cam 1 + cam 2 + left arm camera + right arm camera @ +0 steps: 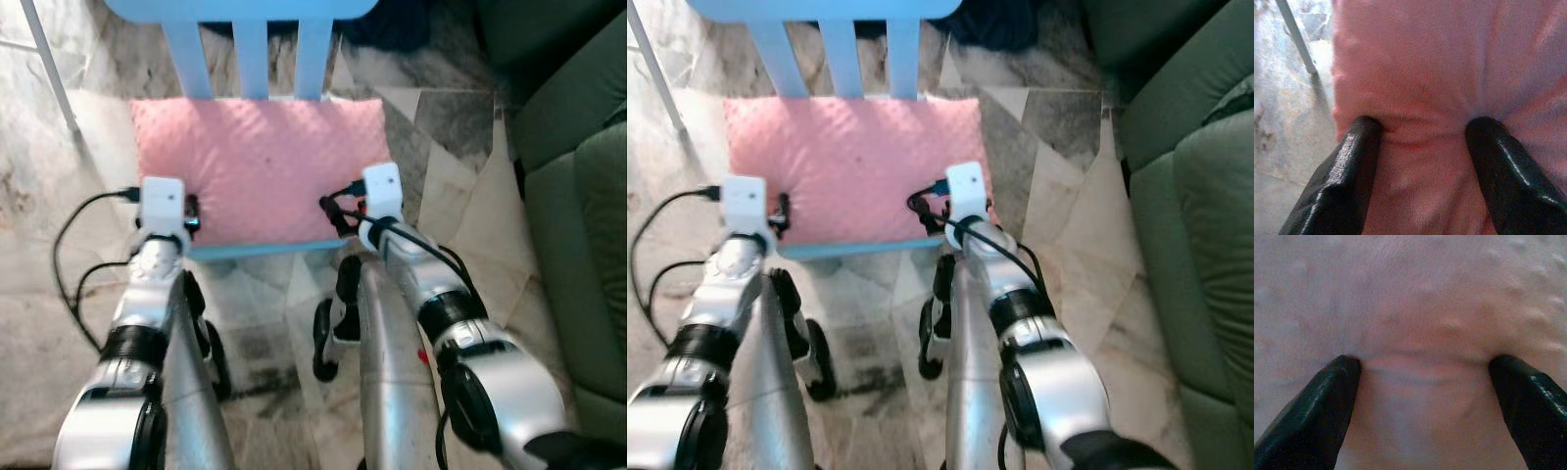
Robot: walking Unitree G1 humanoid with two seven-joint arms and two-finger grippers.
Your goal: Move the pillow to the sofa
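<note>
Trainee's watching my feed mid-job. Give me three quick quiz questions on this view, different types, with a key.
1. True or false: the pink pillow lies on the blue chair.
2. The green sofa is on the robot's: A) left B) right C) behind the chair.
3. Fill in: the fingers of the left hand press into the ____.

Key: 1 true. 2 B. 3 pillow; the right hand does likewise, fingers spread.

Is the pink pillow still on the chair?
Yes. The pillow lies flat on the blue chair, not on the sofa.
</note>
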